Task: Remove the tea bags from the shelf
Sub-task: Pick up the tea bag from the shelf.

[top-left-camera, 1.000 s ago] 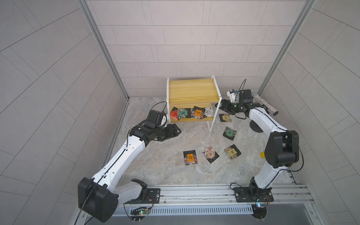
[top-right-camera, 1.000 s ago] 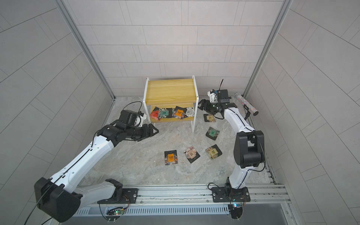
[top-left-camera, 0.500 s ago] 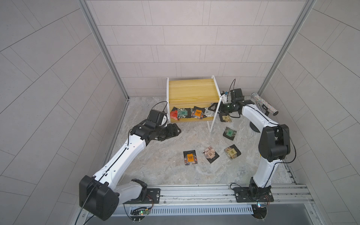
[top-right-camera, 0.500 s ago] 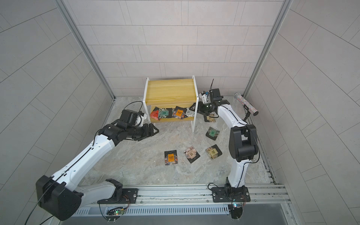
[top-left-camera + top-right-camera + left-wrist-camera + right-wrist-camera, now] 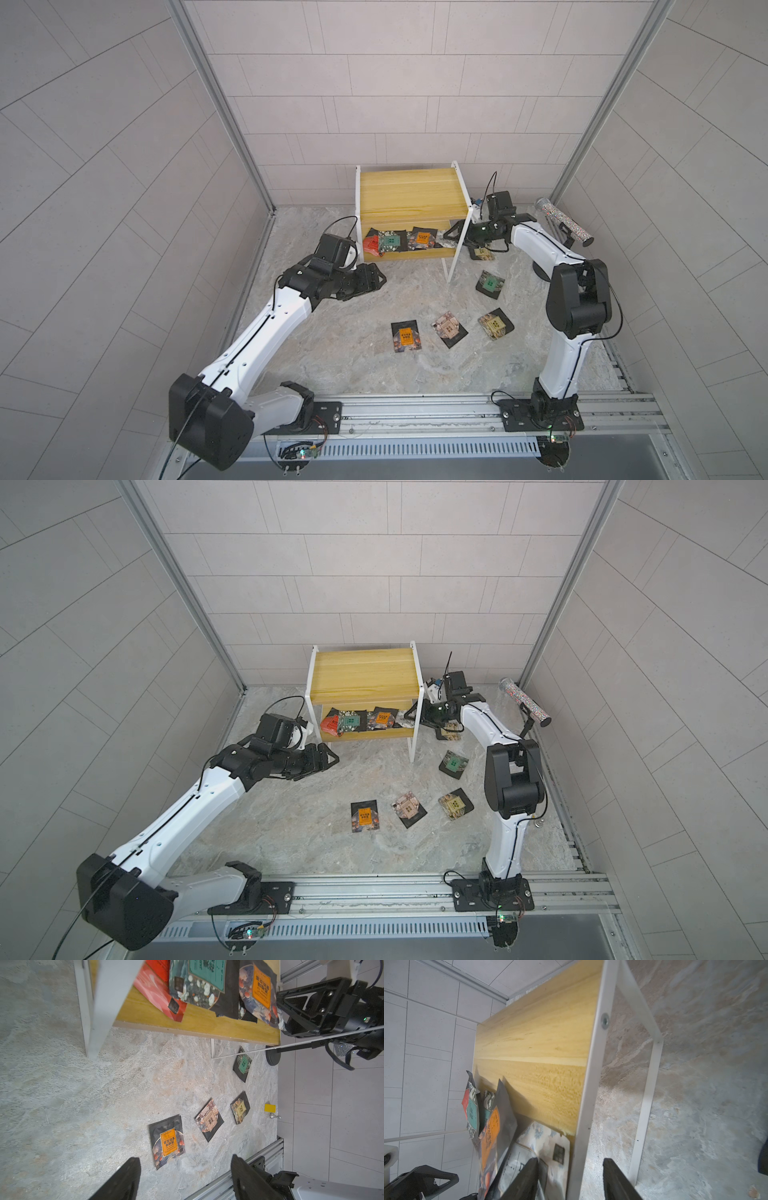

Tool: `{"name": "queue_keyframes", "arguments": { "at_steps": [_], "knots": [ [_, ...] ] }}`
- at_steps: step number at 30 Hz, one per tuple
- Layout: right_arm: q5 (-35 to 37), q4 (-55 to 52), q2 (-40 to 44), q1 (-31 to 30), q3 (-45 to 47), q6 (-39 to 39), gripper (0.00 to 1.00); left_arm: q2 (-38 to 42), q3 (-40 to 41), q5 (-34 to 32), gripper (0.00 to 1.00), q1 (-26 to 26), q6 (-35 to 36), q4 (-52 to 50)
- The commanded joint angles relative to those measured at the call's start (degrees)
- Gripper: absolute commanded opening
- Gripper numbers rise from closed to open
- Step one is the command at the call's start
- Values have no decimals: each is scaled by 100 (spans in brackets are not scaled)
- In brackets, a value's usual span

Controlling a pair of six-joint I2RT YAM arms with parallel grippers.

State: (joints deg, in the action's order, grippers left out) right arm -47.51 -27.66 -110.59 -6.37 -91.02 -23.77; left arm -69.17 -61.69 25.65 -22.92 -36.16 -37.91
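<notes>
1 second on, the right gripper (image 5: 570, 1160) has reached the end of the yellow wooden, white-framed shelf (image 5: 409, 195), jaws narrower but apart, straddling its white upright (image 5: 590, 1084) beside a white-labelled bag (image 5: 533, 1138); the left gripper (image 5: 185, 1159) stays wide open. 5 black-edged square tea bags (image 5: 392, 242) lie on the lower board, 5 on the marble floor (image 5: 332, 340). 1 glittery tube (image 5: 566, 221) tilts nearby.

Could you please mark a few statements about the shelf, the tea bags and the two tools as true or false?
1. The shelf is bare on top. True.
2. Every tea bag lies on the floor. False: several tea bags lie on the lower board.
3. The left tool holds a tea bag. False: it is open and empty.
4. The right tool is at the white tea bag on the lower board. True.
</notes>
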Motion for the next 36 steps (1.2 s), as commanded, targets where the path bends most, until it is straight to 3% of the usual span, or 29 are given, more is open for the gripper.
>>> {"name": "queue_keyframes", "arguments": {
  "at_steps": [1, 14, 36],
  "knots": [
    [147, -152, 10, 43, -81, 49, 47, 51, -45, -45, 76, -20, 61, 50],
    [27, -73, 212, 188, -110, -35, 17, 75, -19, -51, 76, -21, 19, 49],
    [-33, 35, 869, 453, -14, -146, 0, 229, 43, -52, 76, -20, -49, 47]
  ]
}}
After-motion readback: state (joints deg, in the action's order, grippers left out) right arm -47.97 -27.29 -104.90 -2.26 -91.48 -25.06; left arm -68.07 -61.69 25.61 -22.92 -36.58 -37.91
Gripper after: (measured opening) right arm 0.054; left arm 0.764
